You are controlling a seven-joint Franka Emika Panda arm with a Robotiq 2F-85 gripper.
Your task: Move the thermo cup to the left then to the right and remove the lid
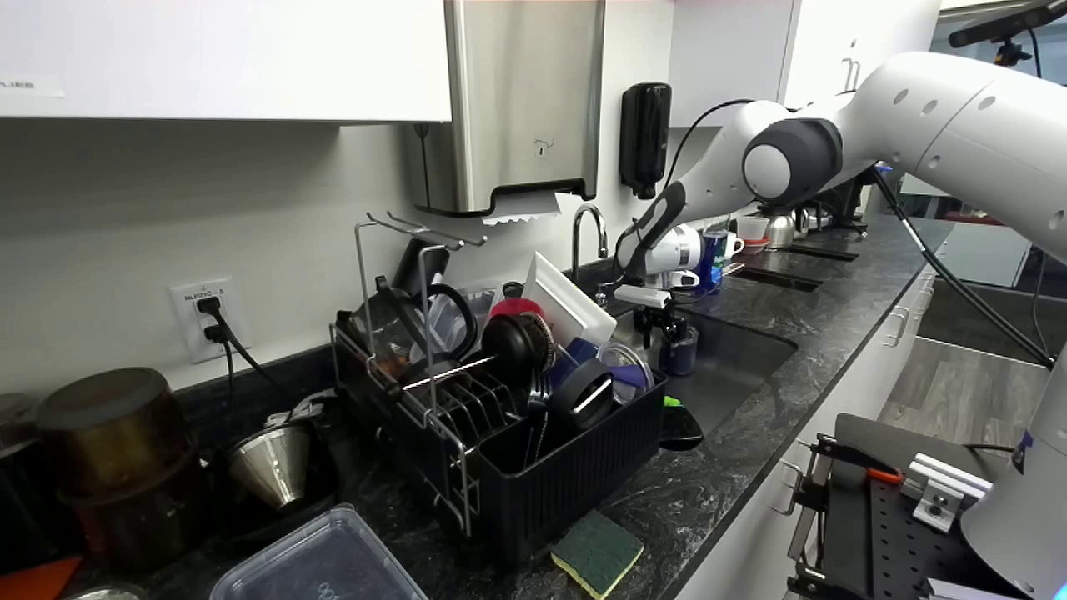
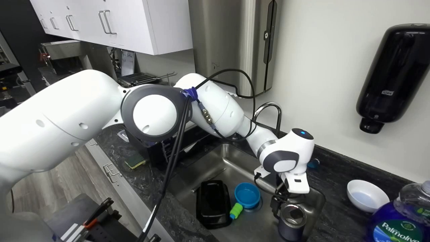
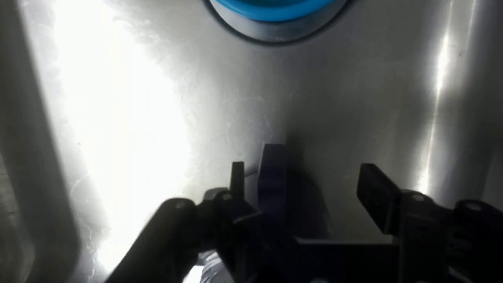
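Gripper (image 3: 301, 177) spread wide beside the thermo cup (image 2: 291, 232)

My arm (image 2: 151, 114) rises from its base on the near side of the counter (image 1: 834, 317), bends at the elbow and slopes away and down, the wrist folded so that my fingers (image 3: 375, 192) point down into the sink (image 2: 252, 228). They stand well apart and have hold of nothing. In my wrist view a narrow dark purple bar (image 3: 272, 181), which looks like the cup's handle, shows between them, close to the left finger and well apart from the right; I cannot tell whether the left one touches it.

The thermo cup stands upright in the sink, toward its right end, partly hidden by my gripper. Its round top shows silvery, and I cannot make out whether the lid is on.

Left of it sit a blue bowl (image 2: 247, 196) and a black container (image 2: 212, 200). Farther left, outside the sink, is a loaded dish rack (image 1: 575, 475). To the right are a white bowl (image 2: 366, 195) and a bottle of dish soap (image 2: 399, 225). Farthest back rises a curved faucet (image 2: 279, 117).
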